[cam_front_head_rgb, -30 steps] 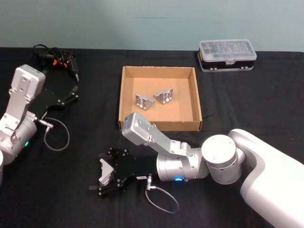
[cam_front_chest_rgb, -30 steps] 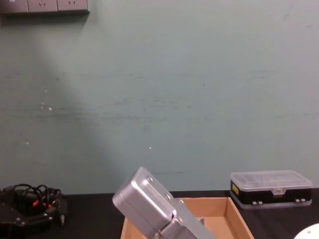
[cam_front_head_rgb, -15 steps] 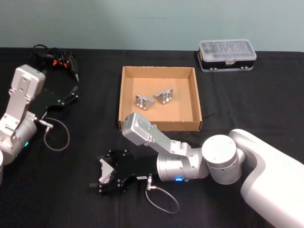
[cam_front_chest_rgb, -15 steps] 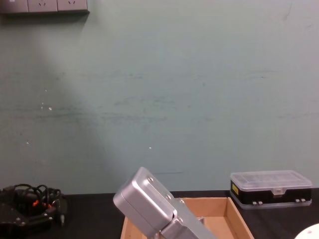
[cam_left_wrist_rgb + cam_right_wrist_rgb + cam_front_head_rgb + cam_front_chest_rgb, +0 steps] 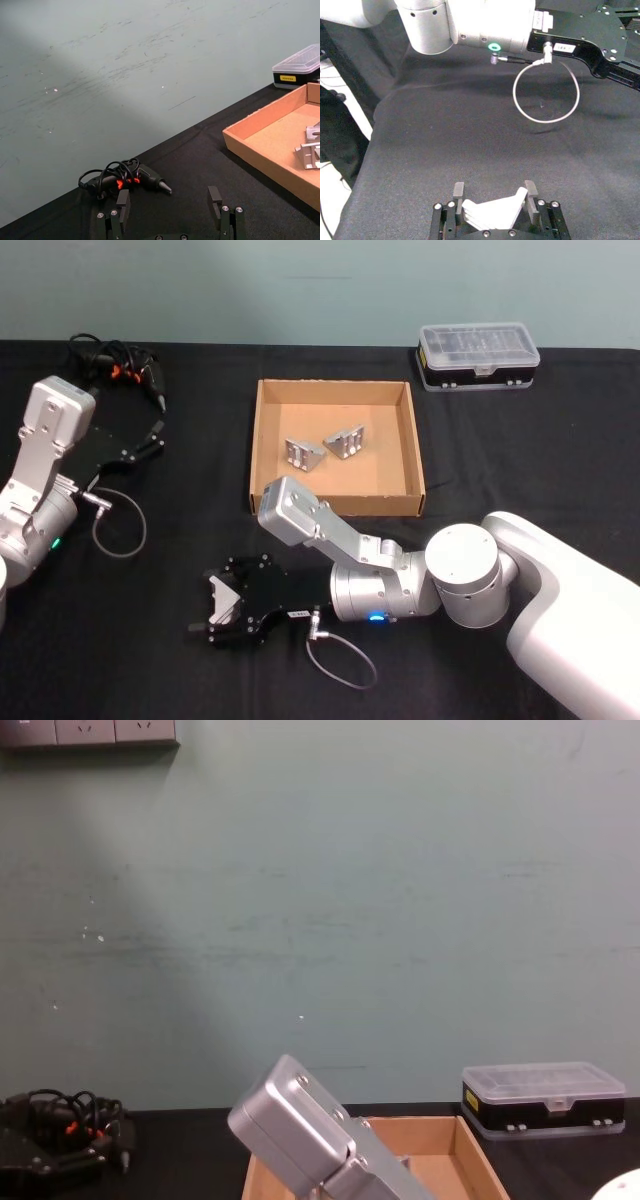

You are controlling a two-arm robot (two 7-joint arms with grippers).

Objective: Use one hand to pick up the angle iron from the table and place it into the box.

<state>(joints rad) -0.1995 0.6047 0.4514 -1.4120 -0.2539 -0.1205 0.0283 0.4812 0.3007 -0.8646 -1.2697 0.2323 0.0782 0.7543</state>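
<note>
Only the plastic case [image 5: 300,67] bears a yellow label, unreadable.

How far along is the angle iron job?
Done: two angle irons already lie in the box. In hand: the right gripper is low over the table, in front of the box, its fingers around a third angle iron. Left: lift, carry to the box, release. The left gripper is open and idle at the table's left.
</note>
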